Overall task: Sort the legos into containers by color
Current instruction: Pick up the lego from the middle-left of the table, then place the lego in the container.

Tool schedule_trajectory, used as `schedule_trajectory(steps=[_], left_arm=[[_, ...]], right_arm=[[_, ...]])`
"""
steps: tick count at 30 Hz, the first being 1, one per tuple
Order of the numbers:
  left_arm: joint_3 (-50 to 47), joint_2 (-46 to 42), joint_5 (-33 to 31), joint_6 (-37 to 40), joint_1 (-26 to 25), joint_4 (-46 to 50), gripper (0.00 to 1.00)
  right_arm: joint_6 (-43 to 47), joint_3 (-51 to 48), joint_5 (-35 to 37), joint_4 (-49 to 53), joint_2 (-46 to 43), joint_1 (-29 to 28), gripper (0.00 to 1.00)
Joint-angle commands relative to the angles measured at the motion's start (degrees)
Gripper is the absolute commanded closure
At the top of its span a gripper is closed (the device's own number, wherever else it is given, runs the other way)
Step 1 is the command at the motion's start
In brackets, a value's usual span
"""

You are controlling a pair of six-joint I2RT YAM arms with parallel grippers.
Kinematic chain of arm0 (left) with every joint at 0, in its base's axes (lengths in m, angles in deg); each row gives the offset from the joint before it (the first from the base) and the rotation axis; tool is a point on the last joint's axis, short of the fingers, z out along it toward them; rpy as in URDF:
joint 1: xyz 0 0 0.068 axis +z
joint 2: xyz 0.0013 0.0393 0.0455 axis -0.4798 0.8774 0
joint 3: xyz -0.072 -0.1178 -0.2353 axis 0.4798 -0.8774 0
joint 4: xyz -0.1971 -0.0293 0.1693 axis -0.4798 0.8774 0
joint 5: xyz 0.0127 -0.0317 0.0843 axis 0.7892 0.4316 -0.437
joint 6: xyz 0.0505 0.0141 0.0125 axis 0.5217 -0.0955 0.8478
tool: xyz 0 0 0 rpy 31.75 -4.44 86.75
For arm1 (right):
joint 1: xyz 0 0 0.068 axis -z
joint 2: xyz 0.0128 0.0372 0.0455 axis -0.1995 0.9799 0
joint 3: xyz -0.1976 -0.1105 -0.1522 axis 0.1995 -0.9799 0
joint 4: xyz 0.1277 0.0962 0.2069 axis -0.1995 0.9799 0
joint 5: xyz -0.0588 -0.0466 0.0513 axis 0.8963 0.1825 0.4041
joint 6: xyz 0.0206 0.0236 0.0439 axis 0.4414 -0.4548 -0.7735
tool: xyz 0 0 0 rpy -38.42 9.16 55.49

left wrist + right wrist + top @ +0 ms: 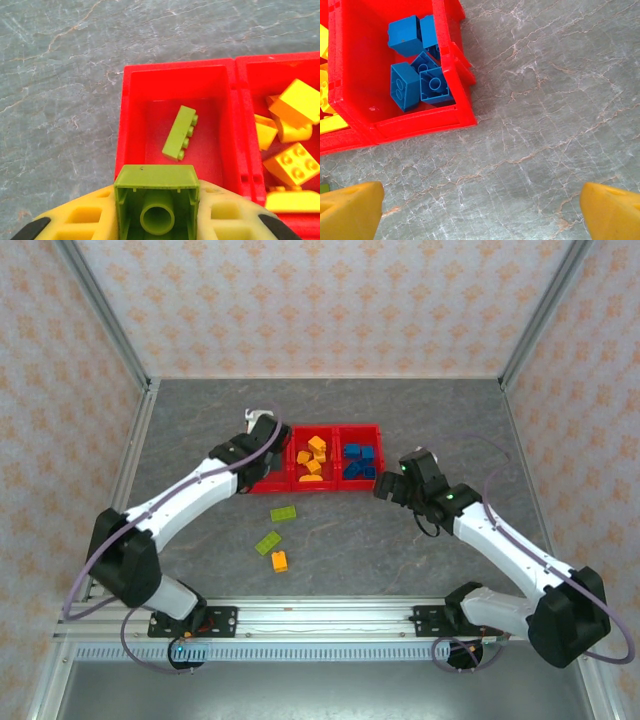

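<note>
I see a lime green brick [156, 200] clenched in my left tool [156, 220], hollow underside facing the wrist camera, at the near wall of the left compartment of the red tray [175, 69]. One more lime brick [181, 132] lies on that compartment's floor. The middle compartment carries the orange bricks [292, 167] and the right one the blue bricks [415, 82], while a green brick [283, 513], a second green brick [267, 542] and a loose orange brick [280, 561] lie on the grey worktop [400, 560] nearer the arm bases. My right tool [480, 212] hangs released, jaws wide, over bare worktop just beside the tray's blue corner.
</note>
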Motion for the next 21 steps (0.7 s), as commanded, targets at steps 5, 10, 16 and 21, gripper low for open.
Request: schedule_trajectory(steps=[5,10,16,21], left_arm=[[6.38,9.11,5.48,2.39,2.40,-2.86,0.75],[6.18,10.89,5.58,0.94,3.07,-3.08,0.65],[2.72,5.54,5.68,1.32,3.00,-4.30,0.34],[1.23,1.02,6.17,0.14,2.58,-0.39,0.24]], right_arm=[[1.63,-0.08,4.15,3.32,-3.83,0.28,0.00],[2.11,-0.09,4.99,3.88,-4.14,0.28,0.00],[1.94,-0.67,4.20,2.83,-3.65,0.28,0.00],[1.70,-0.58,3.50,1.99,-2.66,0.28,0.00]])
